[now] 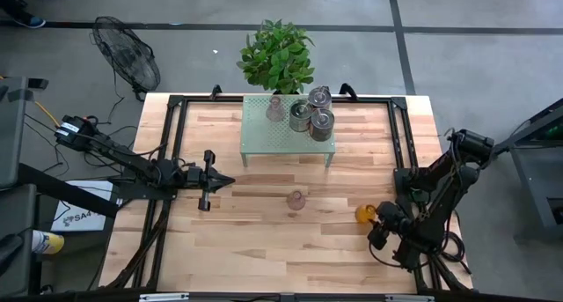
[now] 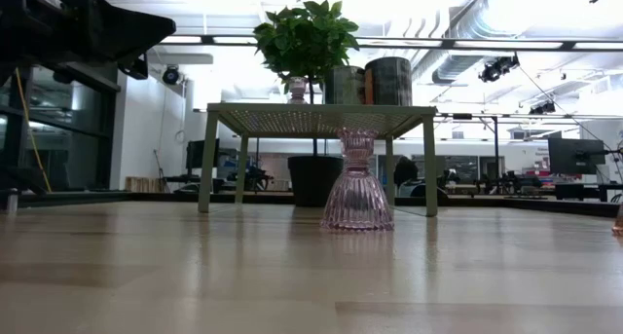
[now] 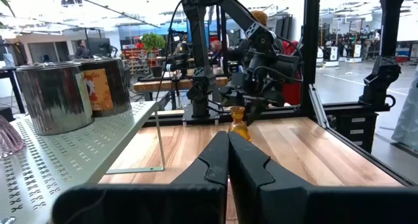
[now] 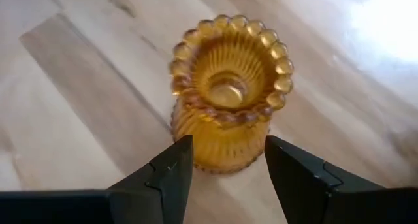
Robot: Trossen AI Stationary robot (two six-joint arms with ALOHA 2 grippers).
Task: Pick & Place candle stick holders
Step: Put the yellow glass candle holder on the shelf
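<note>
The right gripper (image 4: pixel 225 165) has its jaws part open just short of the amber holder (image 4: pixel 228 93) on the desk (image 1: pixel 255 240), while the left gripper (image 1: pixel 222 180) waits with jaws closed.

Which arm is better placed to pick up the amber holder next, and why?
The right. Its hand is open with the amber holder just ahead of its fingers. The left hand is shut and waits across the table.
</note>
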